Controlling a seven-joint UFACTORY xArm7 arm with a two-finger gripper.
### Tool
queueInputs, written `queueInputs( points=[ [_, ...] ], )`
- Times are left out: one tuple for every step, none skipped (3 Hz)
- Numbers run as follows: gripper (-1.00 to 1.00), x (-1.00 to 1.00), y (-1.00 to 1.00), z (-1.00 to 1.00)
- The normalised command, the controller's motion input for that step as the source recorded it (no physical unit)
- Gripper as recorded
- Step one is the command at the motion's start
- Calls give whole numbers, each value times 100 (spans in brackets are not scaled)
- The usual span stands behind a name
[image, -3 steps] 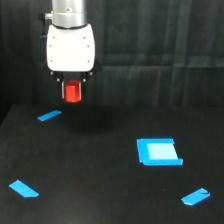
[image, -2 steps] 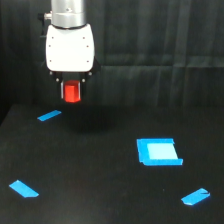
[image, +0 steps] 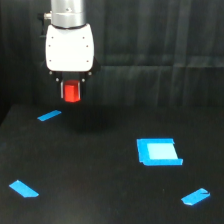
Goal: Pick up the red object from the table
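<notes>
A black curtain (image: 165, 35) with faint vertical folds hangs behind the matte black worktop (image: 100, 170). The light is dim and even, with a soft grey sheen just above the worktop's far edge.

One arm, one red piece, four blue marks on a single black table.

From where I stand I count one red object (image: 72, 92), a lone stubby block, caught between the fingers of the one gripper (image: 72, 93) on the only arm in the room. There is one table (image: 100, 195), wide and matte black. On it lie three blue tape strips: one (image: 49, 116) toward the exterior view's left at the back, one (image: 24, 189) at the near left, one (image: 195, 197) at the near right. One blue square (image: 158, 151) sits on the right side.
</notes>
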Motion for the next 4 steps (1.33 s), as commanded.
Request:
queueInputs(
  points=[
    [-100,-4,-8,-9],
    [-96,8,-4,-3],
    [-97,-5,-13,-1],
    [-98,4,-6,0]
  ],
)
